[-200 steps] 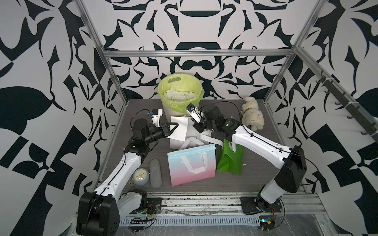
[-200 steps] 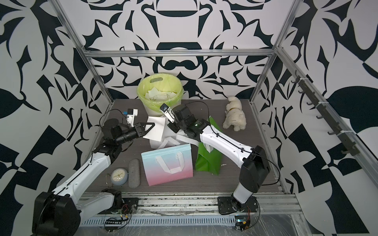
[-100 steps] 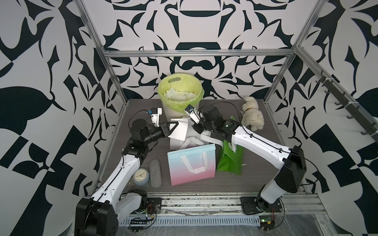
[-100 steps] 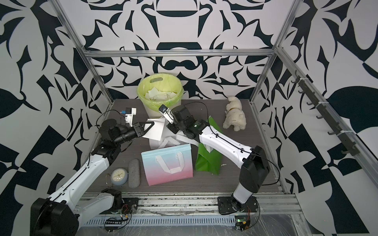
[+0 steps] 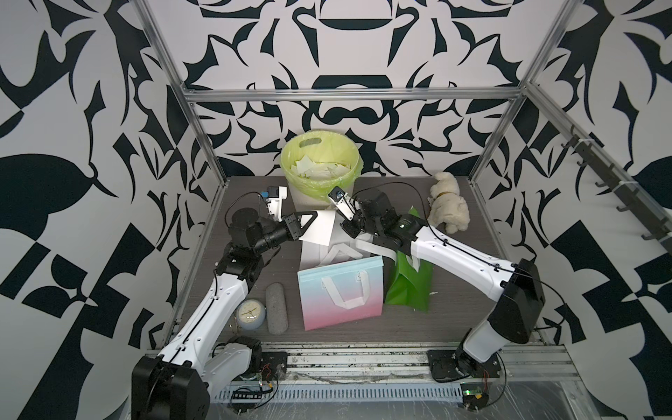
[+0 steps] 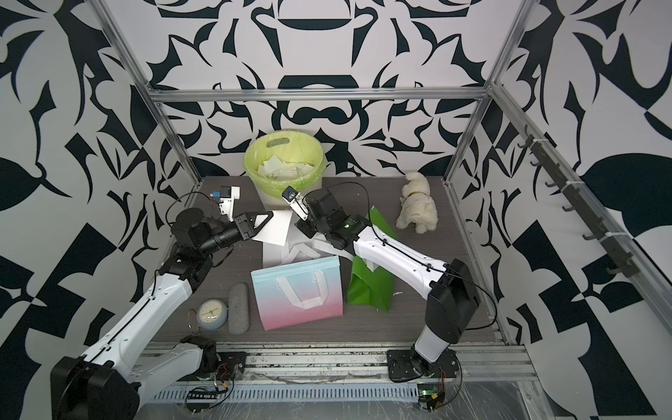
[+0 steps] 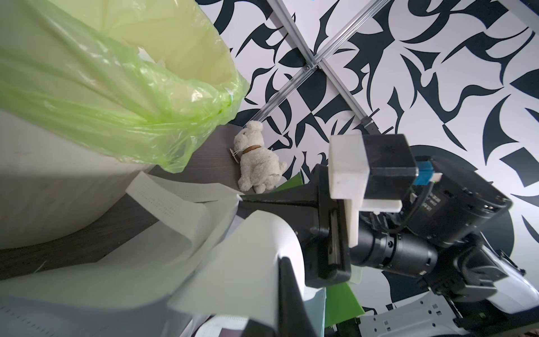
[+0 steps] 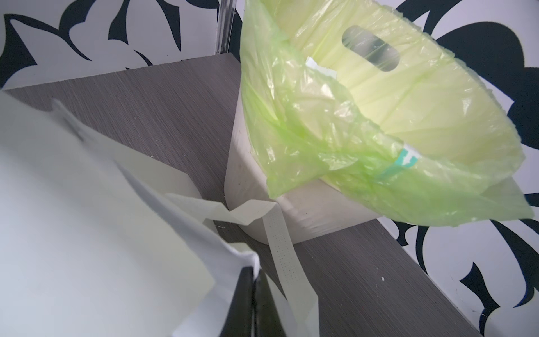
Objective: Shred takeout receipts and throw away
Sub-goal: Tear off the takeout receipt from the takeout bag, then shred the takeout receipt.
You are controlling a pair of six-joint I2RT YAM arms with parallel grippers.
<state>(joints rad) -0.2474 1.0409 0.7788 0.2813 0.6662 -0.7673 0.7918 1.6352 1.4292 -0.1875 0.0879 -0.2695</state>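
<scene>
A takeout receipt (image 5: 322, 229), a plain white sheet, hangs in the air between my two grippers, just in front of the green-lined bin (image 5: 320, 189). My left gripper (image 5: 309, 220) is shut on the sheet's left edge; in the left wrist view its dark fingers (image 7: 287, 291) pinch the paper (image 7: 248, 262). On the right edge my right gripper (image 5: 342, 224) is shut, its jaws (image 8: 253, 291) closed on a corner of the receipt (image 8: 87, 233). White torn scraps (image 5: 320, 169) lie inside the bin. Both top views show the held receipt (image 6: 276, 229).
A white fabric tote bag (image 5: 327, 251) lies under the held sheet, its strap (image 8: 280, 248) reaching the bin's base. In front are a pink-to-blue gift bag (image 5: 340, 294) and a green bag (image 5: 411, 287). A plush dog (image 5: 449, 207) sits back right; a clock (image 5: 251, 314) and grey oblong (image 5: 276, 309) front left.
My left gripper and the sheet have shifted slightly up and toward the bin. The right gripper has hardly moved.
</scene>
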